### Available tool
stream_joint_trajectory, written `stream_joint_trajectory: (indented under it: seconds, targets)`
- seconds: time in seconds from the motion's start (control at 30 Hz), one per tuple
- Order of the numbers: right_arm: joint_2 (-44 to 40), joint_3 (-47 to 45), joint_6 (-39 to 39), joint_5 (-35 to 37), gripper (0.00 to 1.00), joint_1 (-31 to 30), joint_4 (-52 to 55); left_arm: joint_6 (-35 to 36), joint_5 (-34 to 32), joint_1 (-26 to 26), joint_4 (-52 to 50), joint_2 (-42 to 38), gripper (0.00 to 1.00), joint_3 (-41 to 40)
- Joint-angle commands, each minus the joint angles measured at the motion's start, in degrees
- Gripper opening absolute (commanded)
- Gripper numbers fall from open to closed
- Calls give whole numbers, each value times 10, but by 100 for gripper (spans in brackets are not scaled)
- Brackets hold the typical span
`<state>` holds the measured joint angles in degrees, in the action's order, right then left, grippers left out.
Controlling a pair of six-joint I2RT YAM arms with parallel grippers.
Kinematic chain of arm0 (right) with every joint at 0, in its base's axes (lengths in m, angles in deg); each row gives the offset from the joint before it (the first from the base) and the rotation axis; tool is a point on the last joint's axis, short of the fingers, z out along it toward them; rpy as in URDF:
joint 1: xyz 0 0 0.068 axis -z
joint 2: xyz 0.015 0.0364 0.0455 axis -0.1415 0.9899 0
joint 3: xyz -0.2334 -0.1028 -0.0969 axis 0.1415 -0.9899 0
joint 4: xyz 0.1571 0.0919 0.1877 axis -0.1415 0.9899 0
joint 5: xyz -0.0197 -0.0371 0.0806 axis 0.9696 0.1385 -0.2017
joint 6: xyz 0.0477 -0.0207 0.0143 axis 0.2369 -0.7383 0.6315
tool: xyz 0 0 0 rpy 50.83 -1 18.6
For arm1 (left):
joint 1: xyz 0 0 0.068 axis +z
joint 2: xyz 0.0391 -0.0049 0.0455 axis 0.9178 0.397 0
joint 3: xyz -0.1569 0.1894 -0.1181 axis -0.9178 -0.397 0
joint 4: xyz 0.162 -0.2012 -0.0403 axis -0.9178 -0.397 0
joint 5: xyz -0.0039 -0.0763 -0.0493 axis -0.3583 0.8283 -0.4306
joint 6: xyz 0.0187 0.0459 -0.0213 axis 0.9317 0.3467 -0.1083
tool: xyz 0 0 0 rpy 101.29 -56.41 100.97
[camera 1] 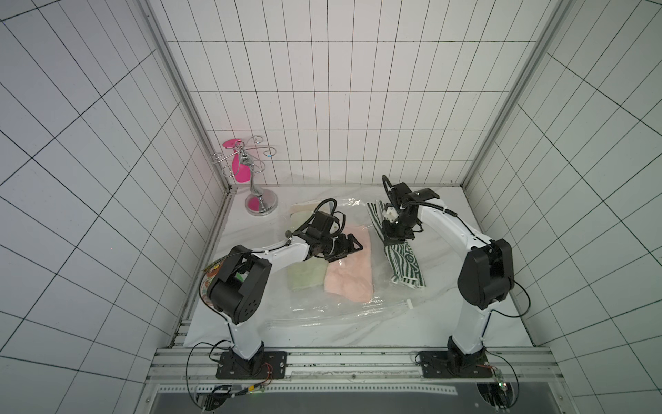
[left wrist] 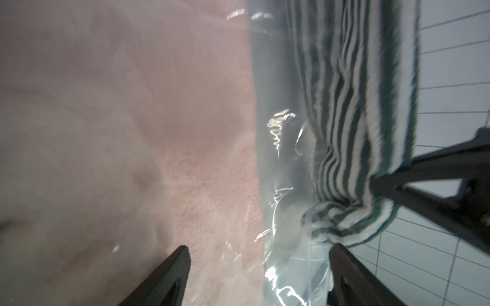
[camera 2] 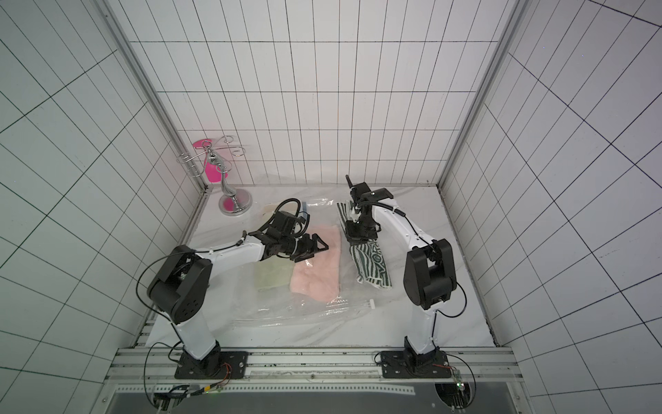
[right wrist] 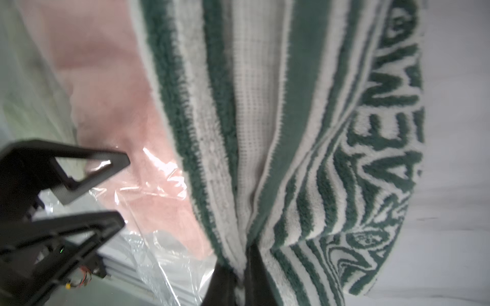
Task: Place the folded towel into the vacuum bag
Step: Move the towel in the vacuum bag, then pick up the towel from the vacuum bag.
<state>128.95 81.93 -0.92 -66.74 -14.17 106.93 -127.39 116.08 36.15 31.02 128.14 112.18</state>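
Grip on the folded green-and-white striped terry towel (camera 1: 406, 267) at the right side of the large clear crinkly plastic vacuum bag (camera 1: 322, 310).

Right gripper (camera 1: 393, 239) clenched on that towel mid-length, cloth bunched between the black fingers (right wrist: 224, 286). One end stretched toward the back wall, the other lying toward the front, on or under the glossy film; cannot tell which. Left gripper (camera 1: 353, 246) released, jaws spread wide, poised over the folded pale pink fluffy towel (camera 1: 353, 279), holding nothing. Pink towel side by side with a folded pale green towel (camera 1: 308, 276), both under the clear plastic. Small white slider clip (camera 1: 409, 305) at the bag's near edge, just in front of the striped towel. Shiny chrome wire stand (camera 1: 259, 200) in the back left corner, well apart.
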Motion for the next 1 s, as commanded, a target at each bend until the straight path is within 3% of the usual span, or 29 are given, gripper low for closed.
stream_joint_trajectory:
  seconds: [0.0, 0.07, 0.1, 0.2, 0.33, 0.4, 0.47, 0.53, 0.67, 0.87, 0.97]
  targets:
    - [1, -62, 20, -91, 0, -24, -50, -120, 63, 41, 142, -32, 86, -53]
    - [16, -83, 26, -108, 0, -39, -69, -208, 83, 59, 252, -47, 87, -107]
    - [18, -98, 29, -129, 0, -47, -90, -218, 82, 61, 266, -53, 87, -115]
    - [33, -136, 50, -183, 0, -51, -154, -159, 56, 45, 184, -64, 87, -76]
    - [43, -168, 80, -220, 1, -46, -227, -120, 40, 1, 127, -17, 82, -25]
    - [33, -208, 114, -265, 9, -39, -299, -120, 37, -15, 122, 7, 74, -23]
    - [27, -250, 158, -310, 31, -31, -375, -125, 32, -26, 120, 22, 67, -31]
    - [22, -272, 176, -326, 43, -27, -409, -119, 21, -30, 106, 27, 63, -34]
    - [-25, -286, 171, -293, 57, -19, -381, -67, -17, -28, 21, 11, 66, -16]
    - [-159, -332, 161, -224, 59, 68, -296, -38, -40, -35, -51, -27, 68, -8]
    - [-189, -352, 135, -135, 62, 132, -219, -46, -37, -61, -50, -25, 68, -14]
